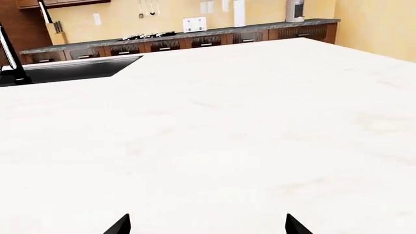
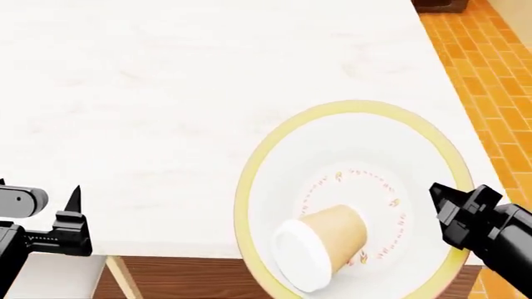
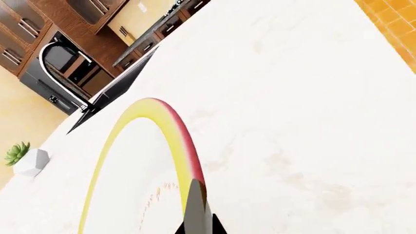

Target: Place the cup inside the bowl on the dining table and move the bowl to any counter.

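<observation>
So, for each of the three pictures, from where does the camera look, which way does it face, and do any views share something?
Head view: from the robot's head, down onto the dining table; the cup lies tipped in the bowl; left gripper and right gripper show.
Left wrist view: low over the table, toward the counter; only the fingertips show.
Right wrist view: at the bowl's rim, toward a small plant; both fingertips show.
Shared: head and right wrist views both show the bowl.
</observation>
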You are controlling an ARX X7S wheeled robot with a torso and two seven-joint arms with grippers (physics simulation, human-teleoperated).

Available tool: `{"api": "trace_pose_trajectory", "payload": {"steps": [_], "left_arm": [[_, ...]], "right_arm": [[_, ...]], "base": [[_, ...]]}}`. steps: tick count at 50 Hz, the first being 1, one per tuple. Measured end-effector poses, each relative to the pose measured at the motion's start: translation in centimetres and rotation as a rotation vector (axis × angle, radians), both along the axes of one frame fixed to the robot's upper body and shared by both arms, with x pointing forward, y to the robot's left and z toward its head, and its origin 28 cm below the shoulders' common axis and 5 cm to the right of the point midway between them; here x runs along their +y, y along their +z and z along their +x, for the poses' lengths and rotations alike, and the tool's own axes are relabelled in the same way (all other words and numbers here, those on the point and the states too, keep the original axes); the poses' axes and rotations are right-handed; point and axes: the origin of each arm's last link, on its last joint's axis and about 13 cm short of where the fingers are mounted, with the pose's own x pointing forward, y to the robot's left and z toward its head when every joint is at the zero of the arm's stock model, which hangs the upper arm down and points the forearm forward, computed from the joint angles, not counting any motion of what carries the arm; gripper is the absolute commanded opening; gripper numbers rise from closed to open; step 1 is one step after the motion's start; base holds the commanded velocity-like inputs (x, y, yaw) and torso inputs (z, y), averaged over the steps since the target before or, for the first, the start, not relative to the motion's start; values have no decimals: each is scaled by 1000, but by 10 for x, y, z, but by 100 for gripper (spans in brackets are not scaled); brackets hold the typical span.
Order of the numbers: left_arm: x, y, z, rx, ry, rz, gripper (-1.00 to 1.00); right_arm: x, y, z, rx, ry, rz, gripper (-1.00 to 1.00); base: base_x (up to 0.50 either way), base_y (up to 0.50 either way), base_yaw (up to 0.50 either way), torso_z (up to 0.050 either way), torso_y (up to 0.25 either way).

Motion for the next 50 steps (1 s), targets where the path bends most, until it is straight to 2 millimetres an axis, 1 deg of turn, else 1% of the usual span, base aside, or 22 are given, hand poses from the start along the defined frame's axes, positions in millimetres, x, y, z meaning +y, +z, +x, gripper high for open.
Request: {"api": "trace_pose_trajectory", "payload": {"steps": [14,50], "left_arm": [[0,0,1,0,-2,0,100],[0,-1,0,1,-2,-1,100]], "right_arm": [[0,-4,-1,4,-2,3,-100],[-1,-7,-1,-12,-13,7,-100]], "base": [[0,-500,0,0,0],[12,-500,0,0,1]]}}
